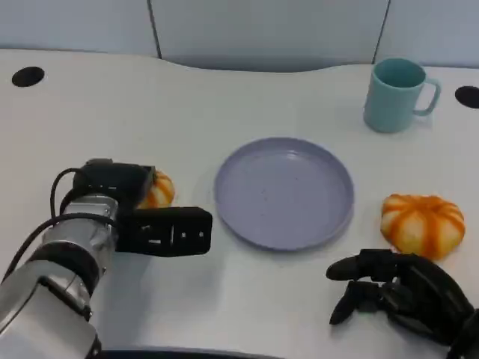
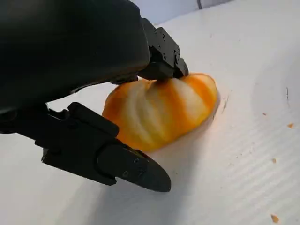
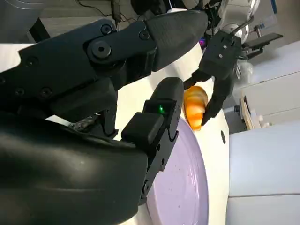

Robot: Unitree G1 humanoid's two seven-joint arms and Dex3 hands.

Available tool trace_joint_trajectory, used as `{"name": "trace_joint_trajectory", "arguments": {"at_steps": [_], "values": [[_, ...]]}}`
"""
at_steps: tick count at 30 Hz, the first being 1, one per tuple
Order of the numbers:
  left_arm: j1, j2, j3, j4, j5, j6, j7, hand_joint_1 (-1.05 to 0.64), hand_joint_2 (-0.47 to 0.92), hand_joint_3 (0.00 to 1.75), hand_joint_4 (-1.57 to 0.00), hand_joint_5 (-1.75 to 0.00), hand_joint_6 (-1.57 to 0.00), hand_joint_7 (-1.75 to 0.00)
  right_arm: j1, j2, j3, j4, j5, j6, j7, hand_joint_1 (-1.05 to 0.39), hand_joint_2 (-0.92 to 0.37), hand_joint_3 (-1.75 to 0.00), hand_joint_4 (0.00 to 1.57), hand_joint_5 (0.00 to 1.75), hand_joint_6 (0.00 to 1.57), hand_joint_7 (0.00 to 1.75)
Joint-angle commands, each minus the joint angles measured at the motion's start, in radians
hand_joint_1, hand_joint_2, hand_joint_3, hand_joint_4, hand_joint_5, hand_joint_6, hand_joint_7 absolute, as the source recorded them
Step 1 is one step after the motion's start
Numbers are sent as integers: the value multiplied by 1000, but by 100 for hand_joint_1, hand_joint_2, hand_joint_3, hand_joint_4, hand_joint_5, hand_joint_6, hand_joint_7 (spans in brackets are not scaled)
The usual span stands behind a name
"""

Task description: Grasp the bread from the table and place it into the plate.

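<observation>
1. Head view: the lavender plate [image 1: 284,191] sits mid-table and serves as the landmark. Left of the plate, the left hand [image 1: 120,191] lies over a bread roll [image 1: 159,191], of which an orange edge peeks out just short of the plate's rim. Right of the plate, apart from it, lies a second bread roll [image 1: 422,224], orange with pale stripes. Nearer the robot than that roll, the right hand [image 1: 397,293] hovers just above the table with fingers open and nothing in them. Beyond the plate to the right stands a teal mug [image 1: 395,94]. Nothing lies between either roll and the plate.

2. Left wrist view: the covered roll [image 2: 164,112] shows almost whole here, resting on the white table [image 2: 243,154]. One finger [image 2: 164,56] presses on its top and a thumb [image 2: 126,164] reaches alongside its near flank; whether the grip is closed I cannot tell. Crumbs dot the table.

3. Right wrist view: past the right hand's fingers [image 3: 159,122], the plate [image 3: 187,187] spreads, and beyond its far rim the left hand [image 3: 218,70] arches over the roll [image 3: 194,105], fingertips at both sides.
</observation>
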Motion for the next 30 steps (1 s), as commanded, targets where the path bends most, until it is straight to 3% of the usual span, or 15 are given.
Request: {"name": "trace_joint_trajectory", "arguments": {"at_steps": [1, 2, 3, 5, 6, 8, 9, 10, 11, 14, 17, 18, 22, 30], "values": [[34, 21, -16, 19, 7, -11, -15, -48, 80, 0, -46, -123, -52, -57, 39, -14, -2, 0, -4, 4, -2, -44, -92, -10, 71, 104, 88, 34], [34, 23, -19, 19, 8, -16, -13, -47, 81, 0, -52, -124, -61, -48, 39, -14, -2, 2, -5, 4, -2, -44, -92, -10, 70, 104, 88, 34], [36, 25, -18, 18, 6, -20, -2, -47, 82, 1, -56, -129, -68, -56, 37, -15, -3, 8, -5, 1, 0, -44, -92, -10, 70, 104, 88, 34], [43, 29, -14, 16, 2, -33, 31, -46, 82, 0, -59, -158, -60, -125, 34, -13, -8, 16, 4, 7, 8, -43, -92, -10, 69, 104, 88, 34], [46, 30, -11, 15, -1, -38, 44, -45, 82, 0, -60, -167, -59, -138, 34, -11, -8, 13, 5, 12, 4, -43, -92, -9, 69, 105, 88, 35], [52, 29, 3, 16, -16, -39, 54, -44, 84, 0, -60, -172, -63, -132, 35, -10, -8, 12, 3, 9, -4, -44, -92, -7, 70, 106, 89, 35], [55, 27, 13, 16, -25, -35, 56, -41, 85, 0, -60, -157, -67, -111, 33, -11, -7, 20, -3, -6, -9, -45, -92, -7, 70, 106, 89, 35], [58, 26, 20, 16, -32, -34, 61, -39, 86, 0, -60, -152, -68, -106, 31, -12, -5, 24, -8, -10, -16, -45, -92, -7, 70, 105, 89, 35], [62, 24, 31, 15, -42, -34, 66, -37, 87, 0, -60, -153, -67, -112, 32, -12, -4, 19, -10, -7, -23, -46, -92, -7, 71, 105, 90, 35], [73, 25, 58, 11, -69, -48, 80, -33, 90, 1, -59, -134, -63, -106, 42, -10, 6, -31, -8, 29, -41, -44, -92, -7, 72, 104, 91, 35], [83, 36, 97, 0, -105, -103, 112, -27, 92, 1, -58, -163, -57, -155, 34, -17, 11, -10, -27, 7, -54, -46, -92, -7, 72, 104, 91, 36], [84, 41, 110, -3, -118, -121, 119, -25, 92, 4, -66, -170, -59, -167, 32, -19, 13, -2, -34, -2, -59, -48, -92, -7, 72, 104, 91, 36], [73, 58, 154, -20, -156, -167, 157, -25, 91, 9, -82, -174, -66, -174, 19, -19, 10, 26, -40, -17, -66, -47, -92, -7, 72, 102, 91, 35], [30, 109, 214, -62, -201, -250, 140, -19, 92, 9, -75, -175, -62, -175, -9, -23, 5, 75, -46, -32, -56, -47, -92, -6, 73, 102, 92, 34]]}}
